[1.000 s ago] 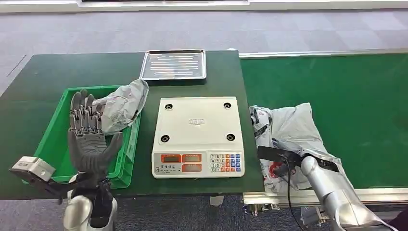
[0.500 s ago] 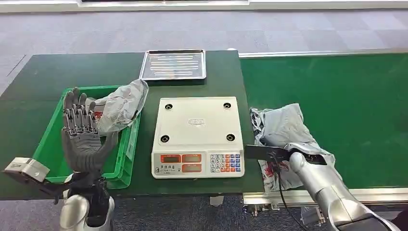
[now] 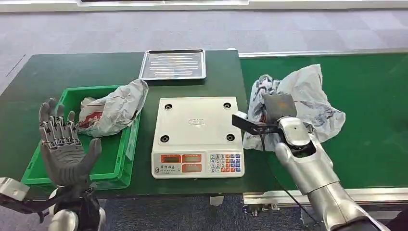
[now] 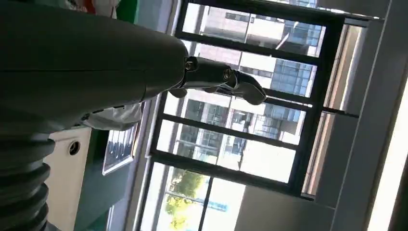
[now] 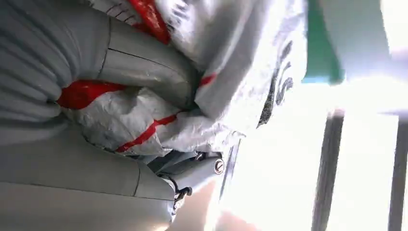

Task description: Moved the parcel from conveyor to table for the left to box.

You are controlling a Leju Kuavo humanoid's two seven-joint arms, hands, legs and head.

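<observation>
A crumpled grey plastic parcel [image 3: 308,103] with red and black print hangs above the conveyor's left end, lifted off the belt. My right hand [image 3: 279,108] grips it from the near side; up close the bag [image 5: 240,72] is pressed between thumb and fingers [image 5: 144,67]. My left hand [image 3: 62,144] is raised at the near left corner of the green box [image 3: 57,144], palm up, fingers spread, holding nothing. A second grey parcel [image 3: 113,110] lies in the green box, draped over its far right rim.
A white weighing scale [image 3: 198,134] stands on the dark green table [image 3: 29,86] between box and conveyor [image 3: 365,134]. A steel tray [image 3: 174,64] lies at the table's far edge. Grey floor beyond.
My right hand has lifted the parcel off the belt and carried it away from me and up. My left hand has drawn back toward me and to the left.
</observation>
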